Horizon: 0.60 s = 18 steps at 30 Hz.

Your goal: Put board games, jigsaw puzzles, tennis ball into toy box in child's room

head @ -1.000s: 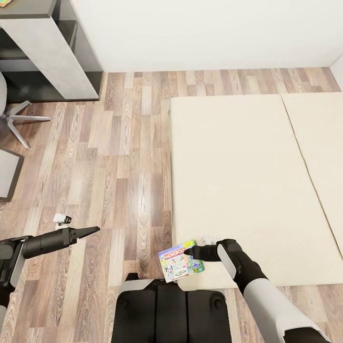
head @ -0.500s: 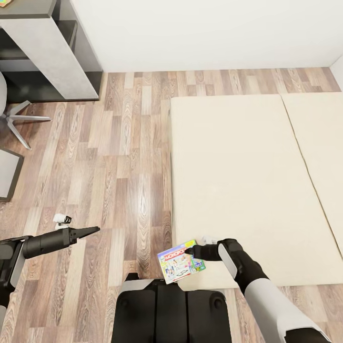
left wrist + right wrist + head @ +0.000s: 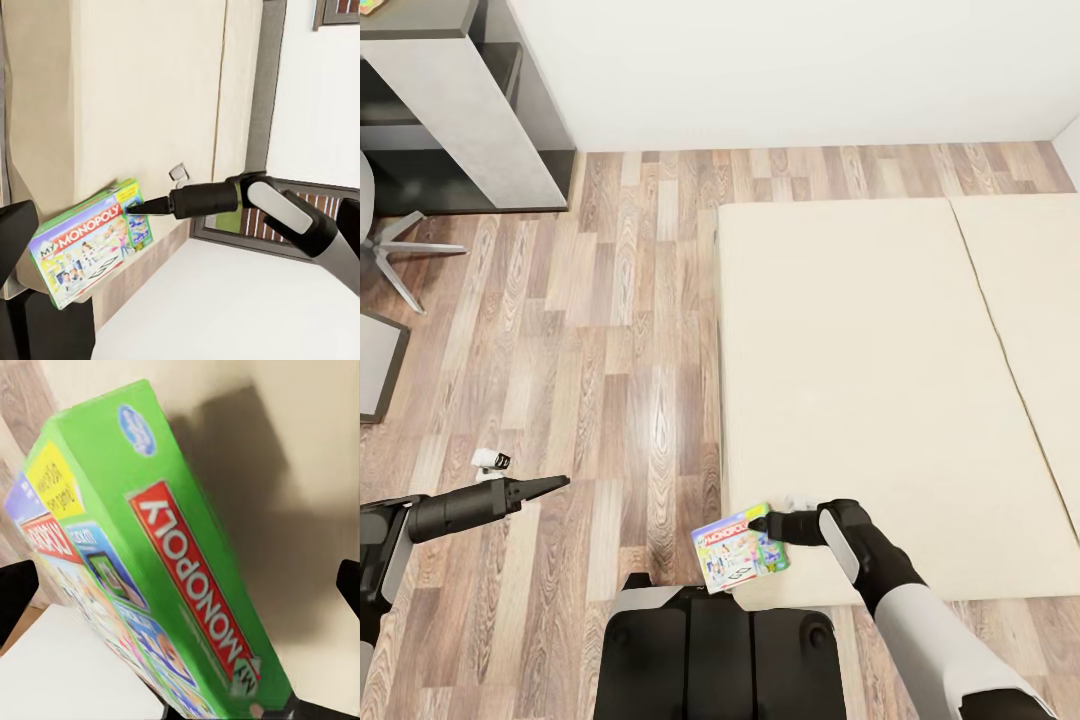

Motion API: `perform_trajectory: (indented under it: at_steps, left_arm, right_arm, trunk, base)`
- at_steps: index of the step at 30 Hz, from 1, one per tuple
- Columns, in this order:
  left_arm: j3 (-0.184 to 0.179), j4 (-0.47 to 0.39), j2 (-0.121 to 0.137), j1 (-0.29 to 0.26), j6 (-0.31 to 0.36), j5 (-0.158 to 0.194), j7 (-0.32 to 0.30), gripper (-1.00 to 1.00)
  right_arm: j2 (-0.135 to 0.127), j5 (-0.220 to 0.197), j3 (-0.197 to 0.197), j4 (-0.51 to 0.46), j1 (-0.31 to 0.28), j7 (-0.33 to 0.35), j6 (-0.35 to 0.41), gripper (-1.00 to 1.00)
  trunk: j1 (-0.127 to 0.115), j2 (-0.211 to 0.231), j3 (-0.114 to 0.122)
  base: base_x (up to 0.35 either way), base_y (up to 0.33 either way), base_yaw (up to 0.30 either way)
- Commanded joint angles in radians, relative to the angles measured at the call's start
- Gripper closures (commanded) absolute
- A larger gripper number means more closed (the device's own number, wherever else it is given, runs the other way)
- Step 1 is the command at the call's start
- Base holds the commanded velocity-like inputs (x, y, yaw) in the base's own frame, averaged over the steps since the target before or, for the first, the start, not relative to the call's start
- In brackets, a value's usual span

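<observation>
We are at the pickup of a board game from the bed (image 3: 860,380): our right claw (image 3: 758,523) reaches to the green edge of the My Monopoly box (image 3: 738,548), which lies tilted at the near corner of the beige mattress, partly overhanging the floor. In the left wrist view the dark fingertips (image 3: 146,207) meet the box at its green side, but we cannot tell whether the claw has closed on it or merely touches it (the right wrist view shows mostly the green edge up close). Our left claw (image 3: 555,483) hangs out over the floor with its fingers spread wide open, holding nothing.

The next move, we judge, calls for a firm pinch on the thin edge, then a lift clear of the mattress before turning toward the counter (image 3: 450,80) at the far left. The wood-plank floor (image 3: 610,350) between bed and counter looks open; a chair's legs (image 3: 400,255) stand beside it.
</observation>
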Motion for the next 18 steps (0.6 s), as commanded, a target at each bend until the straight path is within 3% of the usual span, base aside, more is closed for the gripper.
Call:
perform_trajectory:
  at_steps: [1,9,18]
  left_arm:
    - [0.000,0.000,0.000,0.000,0.011,-0.001,-0.004,-1.00]
    - [0.000,0.000,0.000,0.000,0.011,-0.001,-0.004,-1.00]
    - [0.000,0.001,0.006,0.000,0.011,-0.001,-0.004,-1.00]
  right_arm:
    - [0.000,0.002,0.000,-0.008,0.000,0.002,0.005,-1.00]
    - [-0.001,0.002,-0.002,-0.170,0.020,0.001,0.090,-1.00]
    - [-0.001,0.001,-0.003,-0.214,0.023,0.002,0.108,-1.00]
  trunk:
    - [0.001,-0.001,-0.001]
    - [0.001,-0.001,-0.001]
    - [0.001,-0.001,-0.001]
  base:
    - [0.000,0.000,0.000]
    - [0.000,0.000,0.000]
    - [0.000,0.000,0.000]
